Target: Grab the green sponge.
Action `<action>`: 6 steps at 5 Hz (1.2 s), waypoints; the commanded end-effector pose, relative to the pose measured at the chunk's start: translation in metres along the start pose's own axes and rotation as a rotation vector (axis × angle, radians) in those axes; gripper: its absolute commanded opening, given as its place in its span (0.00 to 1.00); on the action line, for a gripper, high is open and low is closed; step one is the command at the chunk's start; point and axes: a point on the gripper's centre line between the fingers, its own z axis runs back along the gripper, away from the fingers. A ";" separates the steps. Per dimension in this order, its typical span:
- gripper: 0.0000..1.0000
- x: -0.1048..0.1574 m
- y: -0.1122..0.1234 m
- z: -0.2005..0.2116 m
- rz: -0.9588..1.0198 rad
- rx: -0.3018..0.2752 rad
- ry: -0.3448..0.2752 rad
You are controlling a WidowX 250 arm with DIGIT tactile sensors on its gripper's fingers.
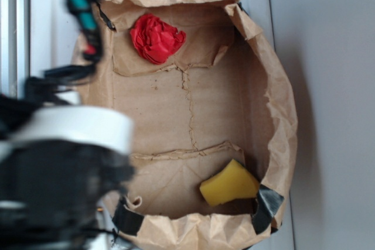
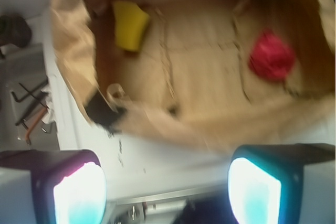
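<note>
The green sponge [image 1: 228, 184] is a yellow foam wedge lying in the near right corner of a brown paper-lined box [image 1: 282, 103]. In the wrist view the sponge [image 2: 130, 24] shows at the upper left, inside the box [image 2: 68, 51]. My gripper [image 2: 168, 182] hangs outside the box, above the white surface beside its rim, well away from the sponge. It is open, its two fingers [image 2: 79, 192] wide apart with nothing between them. In the exterior view my arm [image 1: 58, 168] fills the lower left, blurred, and hides the fingers.
A crumpled red paper ball [image 1: 155, 38] [image 2: 270, 56] lies at the far end of the box. Black tape [image 1: 269, 200] patches the box corners. Loose hex keys [image 2: 29, 103] lie on the surface beside the box. A teal-and-black cable [image 1: 79, 4] runs at the upper left.
</note>
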 end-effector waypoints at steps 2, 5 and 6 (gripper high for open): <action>1.00 0.062 0.023 -0.044 0.067 0.053 -0.069; 1.00 0.051 0.004 -0.082 -0.022 -0.100 -0.049; 1.00 0.047 0.007 -0.078 -0.005 -0.141 -0.070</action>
